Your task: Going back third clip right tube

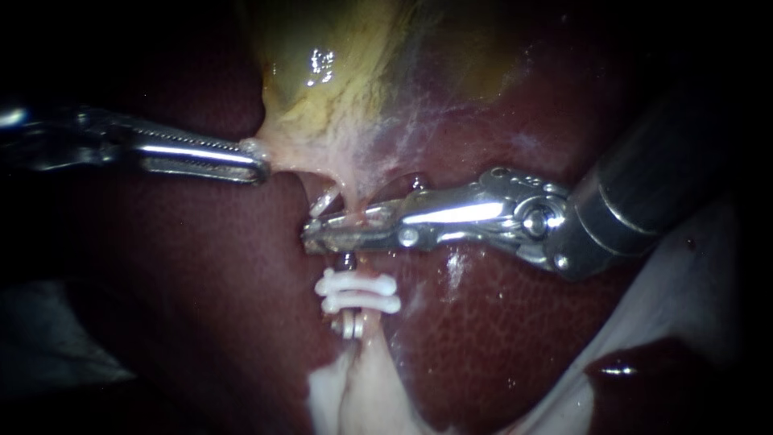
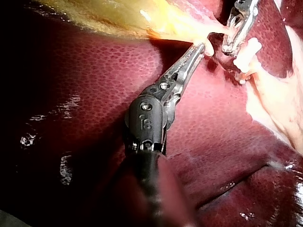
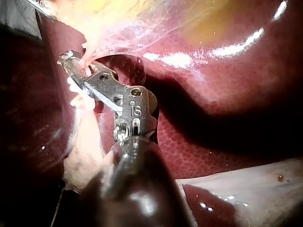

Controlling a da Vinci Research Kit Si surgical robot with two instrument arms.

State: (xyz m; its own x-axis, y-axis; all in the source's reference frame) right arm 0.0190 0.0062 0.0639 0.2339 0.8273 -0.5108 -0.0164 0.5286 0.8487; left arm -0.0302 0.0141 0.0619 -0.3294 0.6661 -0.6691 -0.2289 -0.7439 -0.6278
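Liver (image 1: 201, 322) backs everything. My left instrument (image 1: 258, 165) pinches the gallbladder (image 1: 338, 105). My right instrument (image 1: 312, 236) clamps the tube (image 1: 354, 197) above two clips (image 1: 358, 292). It looks soft, slippery and tearable; I'd hold it squarely.

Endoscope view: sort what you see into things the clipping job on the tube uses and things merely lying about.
In the job:
right tool
tube
clips
left tool, shut on the gallbladder

Just there:
liver
white sheet
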